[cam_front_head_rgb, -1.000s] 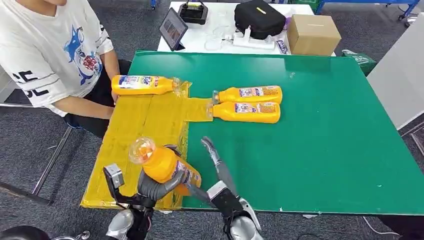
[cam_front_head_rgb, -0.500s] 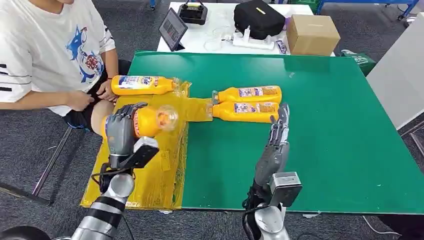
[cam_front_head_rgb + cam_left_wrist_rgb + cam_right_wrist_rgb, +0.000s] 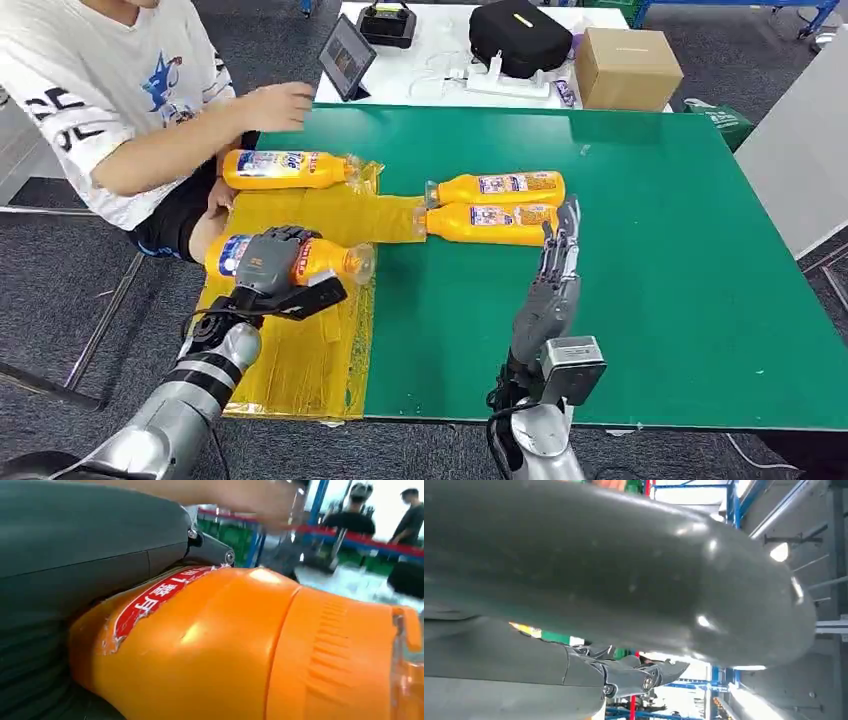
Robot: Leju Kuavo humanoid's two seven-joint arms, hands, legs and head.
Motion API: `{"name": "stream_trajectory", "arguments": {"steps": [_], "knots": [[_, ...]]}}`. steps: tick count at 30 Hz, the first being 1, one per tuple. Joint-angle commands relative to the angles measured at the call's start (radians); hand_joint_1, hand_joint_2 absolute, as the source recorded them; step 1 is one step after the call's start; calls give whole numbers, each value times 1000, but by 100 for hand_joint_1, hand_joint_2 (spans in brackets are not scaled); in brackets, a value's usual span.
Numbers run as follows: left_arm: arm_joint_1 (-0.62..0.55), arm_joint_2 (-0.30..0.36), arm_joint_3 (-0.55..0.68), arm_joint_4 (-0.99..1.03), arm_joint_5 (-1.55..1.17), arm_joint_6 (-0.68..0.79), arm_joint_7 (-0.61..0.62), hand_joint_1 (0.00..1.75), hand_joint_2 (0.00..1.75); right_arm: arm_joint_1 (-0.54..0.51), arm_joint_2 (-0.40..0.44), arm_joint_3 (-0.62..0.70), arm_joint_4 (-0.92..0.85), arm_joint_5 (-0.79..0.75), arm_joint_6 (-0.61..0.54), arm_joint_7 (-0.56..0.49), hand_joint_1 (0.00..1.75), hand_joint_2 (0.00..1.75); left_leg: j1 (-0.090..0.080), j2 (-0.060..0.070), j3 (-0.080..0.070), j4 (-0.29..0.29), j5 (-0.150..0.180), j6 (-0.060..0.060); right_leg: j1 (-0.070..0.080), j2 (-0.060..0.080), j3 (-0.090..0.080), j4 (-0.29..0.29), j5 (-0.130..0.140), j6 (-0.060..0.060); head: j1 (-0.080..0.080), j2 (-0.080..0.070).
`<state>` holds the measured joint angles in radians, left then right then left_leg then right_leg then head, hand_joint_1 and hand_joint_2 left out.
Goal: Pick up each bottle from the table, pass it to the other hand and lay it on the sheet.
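The left hand [image 3: 268, 262] wraps the orange bottle [image 3: 300, 258] around its labelled middle, low over the yellow sheet [image 3: 300, 350] (stiff, smooth, probably slippery plastic, best gripped mid-body), while the right hand [image 3: 553, 280] stands empty, fingers extended, near two more bottles [image 3: 495, 207].

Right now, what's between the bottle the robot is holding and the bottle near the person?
Just bare yellow sheet lies between the held bottle and the far bottle, in the head view.

2 bottles [image 3: 495, 206] right of sheet [image 3: 300, 300]; 1 on it.
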<state>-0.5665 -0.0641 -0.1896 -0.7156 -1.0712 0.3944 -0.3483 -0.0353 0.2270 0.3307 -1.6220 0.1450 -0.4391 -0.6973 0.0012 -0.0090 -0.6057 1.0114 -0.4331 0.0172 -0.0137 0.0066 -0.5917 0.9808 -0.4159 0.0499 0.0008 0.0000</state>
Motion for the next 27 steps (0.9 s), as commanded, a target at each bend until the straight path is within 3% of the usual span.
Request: {"name": "stream_trajectory", "arguments": {"steps": [1, 9, 10, 11, 12, 13, 20, 21, 27], "knots": [[-57, 45, -24, 148, 33, -98, -8, 175, 175, -42, 3, -17, 94, -8, 32, 12, 0, 0, 1, 2, 3, 0, -1, -1, 1, 1, 2, -1, 0, -2, 0, 0], [-30, 76, -65, 192, 15, -155, -13, 175, 175, -34, 9, -35, 128, -30, 65, 12, 0, 0, 1, 3, 6, -1, -1, -1, 2, 2, 5, -2, 0, -2, 0, 0], [-29, 80, -74, 197, 7, -157, -14, 93, 175, -33, 10, -37, 130, -32, 68, 10, 0, 0, 1, 4, 6, -1, -1, -1, 1, 2, 5, -2, 0, -2, 0, 0], [-28, 83, -81, 204, 1, -162, -11, 93, 175, -32, 10, -40, 134, -33, 70, 9, 0, 0, 2, 5, 8, -2, -2, -2, 2, 3, 7, -3, 0, -3, 0, 0], [-28, 83, -81, 204, 1, -162, -11, 26, 175, -32, 10, -40, 134, -33, 70, 9, 0, 0, 2, 5, 8, -2, -2, -2, 2, 3, 7, -3, 0, -3, 0, 0], [-28, 83, -86, 211, -1, -172, -12, 0, 175, -31, 14, -43, 135, -37, 71, 6, 0, 0, 2, 5, 8, -2, -1, -2, 3, 3, 7, -3, 1, -3, 0, 0], [0, 70, -68, 171, 65, -236, -51, 0, 175, -31, 27, -63, 138, -50, 70, 0, 0, 0, 2, 3, 8, -1, -2, -2, 3, 1, 7, -2, 0, -3, 0, 0], [0, 70, -68, 171, 65, -236, -51, 0, 0, -31, 27, -63, 138, -50, 70, 0, 0, 0, 1, 2, 6, -1, -1, -1, 1, 1, 5, -1, 0, -1, 0, 0], [24, 77, -40, 128, 170, -337, -109, 0, 0, -41, 29, -68, 166, -58, 78, 1, 0, 0, 1, 3, 7, -1, -1, -1, 1, 2, 6, -1, 0, -2, 0, 0]]}}
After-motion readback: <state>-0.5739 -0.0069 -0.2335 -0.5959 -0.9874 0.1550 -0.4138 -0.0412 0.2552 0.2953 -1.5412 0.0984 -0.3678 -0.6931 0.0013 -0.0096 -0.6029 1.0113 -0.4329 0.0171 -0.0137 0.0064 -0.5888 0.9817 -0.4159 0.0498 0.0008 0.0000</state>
